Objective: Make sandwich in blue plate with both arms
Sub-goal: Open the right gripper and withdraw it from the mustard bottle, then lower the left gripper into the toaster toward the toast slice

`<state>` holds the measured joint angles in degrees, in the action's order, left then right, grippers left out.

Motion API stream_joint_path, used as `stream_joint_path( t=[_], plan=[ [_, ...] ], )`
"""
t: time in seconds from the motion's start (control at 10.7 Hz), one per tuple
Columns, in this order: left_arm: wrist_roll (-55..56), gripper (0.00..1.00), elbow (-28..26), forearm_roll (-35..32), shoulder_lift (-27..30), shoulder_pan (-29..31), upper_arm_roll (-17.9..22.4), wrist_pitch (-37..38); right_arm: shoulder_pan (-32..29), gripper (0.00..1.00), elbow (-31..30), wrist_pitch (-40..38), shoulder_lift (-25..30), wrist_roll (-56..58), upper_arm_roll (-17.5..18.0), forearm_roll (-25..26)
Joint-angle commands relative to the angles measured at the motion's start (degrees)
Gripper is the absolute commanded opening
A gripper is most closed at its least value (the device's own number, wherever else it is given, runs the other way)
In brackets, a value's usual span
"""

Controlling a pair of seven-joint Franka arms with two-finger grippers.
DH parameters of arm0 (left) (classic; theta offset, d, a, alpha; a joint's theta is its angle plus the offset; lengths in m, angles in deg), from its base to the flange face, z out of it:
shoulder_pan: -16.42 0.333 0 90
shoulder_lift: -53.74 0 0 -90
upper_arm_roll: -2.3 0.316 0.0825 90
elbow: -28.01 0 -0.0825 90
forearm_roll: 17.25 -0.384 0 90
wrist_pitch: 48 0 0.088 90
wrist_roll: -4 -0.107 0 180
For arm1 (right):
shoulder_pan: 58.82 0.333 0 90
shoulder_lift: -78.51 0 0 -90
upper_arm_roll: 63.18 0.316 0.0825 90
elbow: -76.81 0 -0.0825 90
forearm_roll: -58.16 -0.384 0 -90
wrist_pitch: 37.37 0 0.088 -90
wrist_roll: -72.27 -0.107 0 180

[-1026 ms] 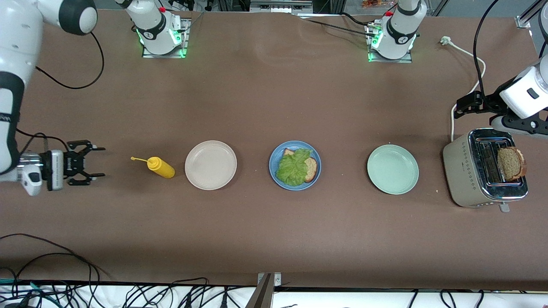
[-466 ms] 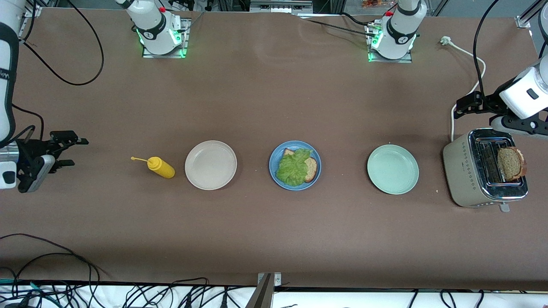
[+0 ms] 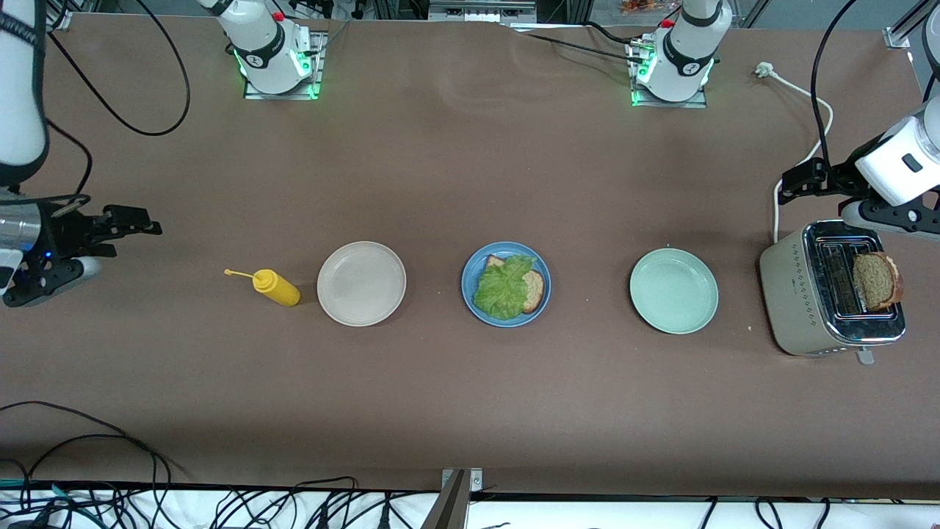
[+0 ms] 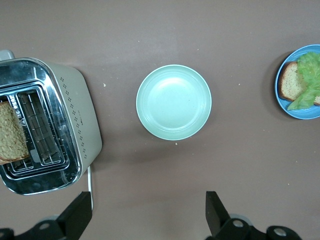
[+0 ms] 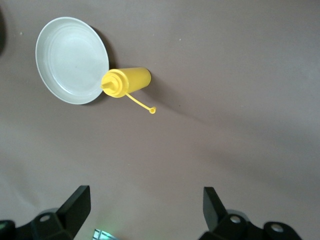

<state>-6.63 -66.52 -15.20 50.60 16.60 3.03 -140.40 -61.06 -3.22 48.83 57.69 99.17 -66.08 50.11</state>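
Observation:
The blue plate (image 3: 468, 273) sits mid-table and holds one brown bread slice (image 3: 535, 289) with a ruffled green lettuce leaf (image 3: 501, 291) lying over most of it. The left wrist view shows that same plate (image 4: 305, 113), slice (image 4: 288, 83) and leaf (image 4: 310, 75). A second bread slice (image 3: 875, 280) stands in a slot of the toaster (image 3: 804, 308) at the left arm's end. My left gripper (image 3: 815, 195) hangs open and empty in the air just by the toaster (image 4: 82, 125). At the right arm's end, my right gripper (image 3: 121, 235) is open, empty and raised over bare table.
A yellow squeeze bottle (image 3: 277, 287) stands upright beside a beige plate (image 3: 361, 283). A mint-green plate (image 3: 673, 290) rests between the blue plate and the toaster. The toaster's white cord (image 3: 816, 110) trails toward the left arm's base.
The right arm has pulled back toward its end of the table and turned its gripper, which stays open. The left arm, the plates and the food have not moved.

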Motion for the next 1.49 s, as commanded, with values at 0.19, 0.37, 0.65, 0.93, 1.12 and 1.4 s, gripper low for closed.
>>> stream_joint_path(
  t=[0.19,0.37,0.65,0.93,1.12,1.4],
  plan=[
    [-0.53,1.0,1.36,-0.11,-0.55,0.26,-0.12,0.38,-0.57,1.0,-12.87,6.09,13.86,-9.94,5.8,5.76],
    [-0.53,1.0,1.36,-0.11,-0.63,0.26,-0.12,0.38,-0.48,1.0,-14.01,6.0,16.5,-10.03,5.8,6.55],
    [-0.53,1.0,1.36,-0.11,-0.63,0.26,-0.12,0.38,-0.57,1.0,-13.75,6.0,17.47,-9.23,5.28,9.8],
    [-0.53,1.0,1.36,-0.2,-0.72,0.52,-0.03,0.38,-2.24,1.0,-14.28,9.33,15.89,-9.93,3.17,8.57],
    [-0.53,1.0,1.8,-0.02,-2.56,1.84,0.14,0.12,-2.15,1.0,-16.37,9.33,18.42,-16.31,3.69,9.19],
    [-3.59,1.0,9.78,-0.38,-10.63,6.84,1.38,-0.59,-2.15,1.0,-16.74,9.25,21.07,-17.58,4.4,9.19]
  ],
)
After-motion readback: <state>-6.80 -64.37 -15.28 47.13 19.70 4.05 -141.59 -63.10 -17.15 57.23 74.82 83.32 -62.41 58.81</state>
